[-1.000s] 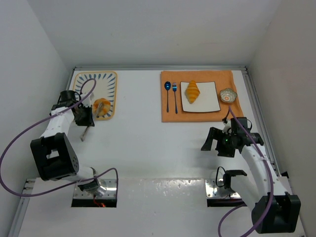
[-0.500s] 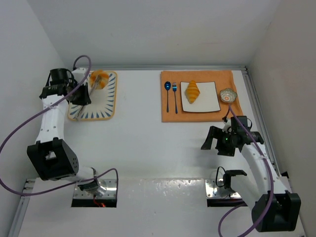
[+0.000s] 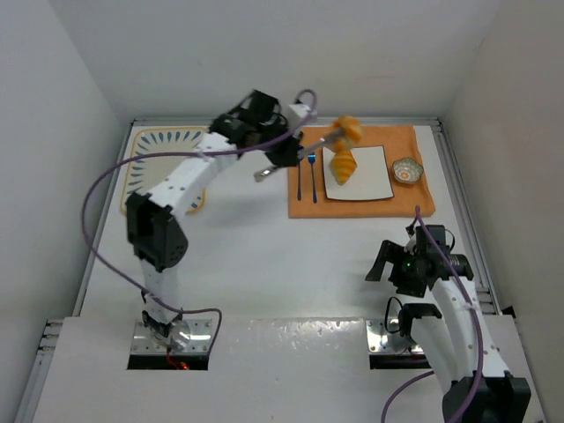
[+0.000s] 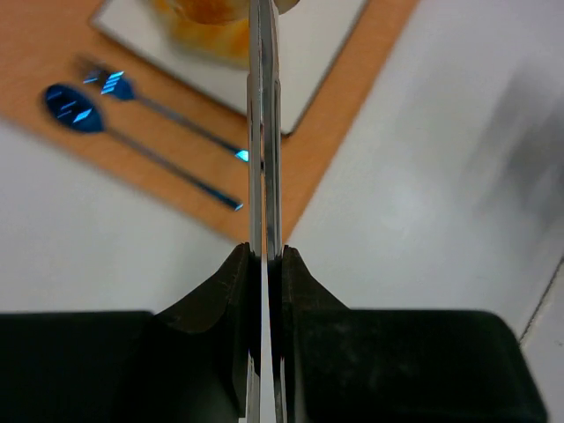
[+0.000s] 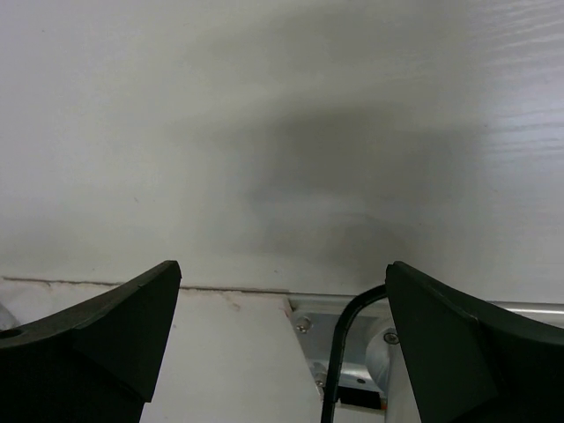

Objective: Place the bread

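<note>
Black jaws of the right gripper (image 5: 280, 264) stand wide apart over the table (image 5: 264, 132). Farther off, the left gripper (image 4: 266, 256) is clamped on metal tongs (image 4: 263, 132), which pinch the round bun (image 3: 350, 130) over the white plate (image 3: 374, 181). The croissant (image 3: 343, 166) lies on that plate, on an orange mat (image 3: 304, 204).

The bread (image 4: 207, 31) (blurred) and the tongs (image 4: 263, 132) both run off the top edge.
</note>
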Robot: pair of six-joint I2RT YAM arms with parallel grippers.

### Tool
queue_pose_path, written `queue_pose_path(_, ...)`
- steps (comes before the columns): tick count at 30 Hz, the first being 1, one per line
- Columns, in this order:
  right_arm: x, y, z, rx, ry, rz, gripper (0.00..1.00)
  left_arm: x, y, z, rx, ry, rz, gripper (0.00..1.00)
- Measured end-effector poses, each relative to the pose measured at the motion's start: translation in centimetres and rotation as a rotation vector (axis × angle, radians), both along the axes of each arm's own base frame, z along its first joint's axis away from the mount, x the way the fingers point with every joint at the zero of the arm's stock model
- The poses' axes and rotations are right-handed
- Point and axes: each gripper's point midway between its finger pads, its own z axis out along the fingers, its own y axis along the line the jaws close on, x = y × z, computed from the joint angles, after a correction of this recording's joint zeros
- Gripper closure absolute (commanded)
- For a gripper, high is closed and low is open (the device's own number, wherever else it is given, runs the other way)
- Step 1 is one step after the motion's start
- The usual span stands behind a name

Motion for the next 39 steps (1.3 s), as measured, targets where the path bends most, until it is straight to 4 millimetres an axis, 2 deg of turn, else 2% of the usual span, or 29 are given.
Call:
queue_pose_path(1,-0.2,-0.2,0.0,-0.012,-0.001,-0.006,0.00,-0.2,-1.6,-1.0,0.000,0.012,-0.027,1.00)
queue_pose_path(2,-0.3,-0.4,0.1,-0.024,-0.009,-0.013,0.00,-1.1,-4.7,-2.7,0.005,0.035,-0.079,1.00)
queue_pose_path(4,-0.5,-0.7,0.3,-0.040,-0.020,-0.024,0.00,-2.2,-8.8,-5.8,0.014,0.075,-0.134,1.00)
queue_pose_path(7,-0.7,-1.0,0.6,-0.056,-0.022,-0.033,0.00,-3.3,-12.6,-9.6,0.041,0.116,-0.167,1.00)
queue_pose_path(10,-1.0,-1.2,0.8,-0.066,-0.009,-0.036,0.00,-2.4,-14.6,-11.9,0.058,0.096,-0.148,1.00)
queue_pose_path(15,-1.5,-1.3,1.0,-0.073,0.010,-0.035,0.00,-0.1,-15.0,-13.4,0.094,0.031,-0.080,1.00)
queue_pose_path(20,-1.6,-1.3,1.2,-0.077,0.008,-0.031,0.00,0.9,-14.7,-13.5,0.113,-0.009,-0.039,1.00)
queue_pose_path(22,-1.6,-1.3,1.3,-0.077,0.005,-0.029,0.00,0.9,-14.5,-14.1,0.124,-0.010,-0.032,0.96)
queue_pose_path(23,-1.6,-1.3,1.3,-0.077,0.005,-0.029,0.00,0.8,-14.4,-14.6,0.135,-0.006,-0.029,0.88)
queue_pose_path(25,-1.6,-1.3,1.3,-0.077,0.005,-0.029,0.00,0.4,-14.1,-15.5,0.155,0.007,-0.030,0.84)
queue_pose_path(29,-1.6,-1.3,1.3,-0.077,0.005,-0.028,0.00,-0.1,-13.8,-16.4,0.175,0.019,-0.037,0.56)
queue_pose_path(35,-1.6,-1.2,1.3,-0.074,0.005,-0.026,0.00,0.0,-14.0,-15.4,0.162,0.003,-0.043,0.45)
queue_pose_path(39,-1.6,-1.2,1.3,-0.071,0.005,-0.022,0.00,0.6,-14.7,-13.0,0.129,-0.037,-0.049,0.44)
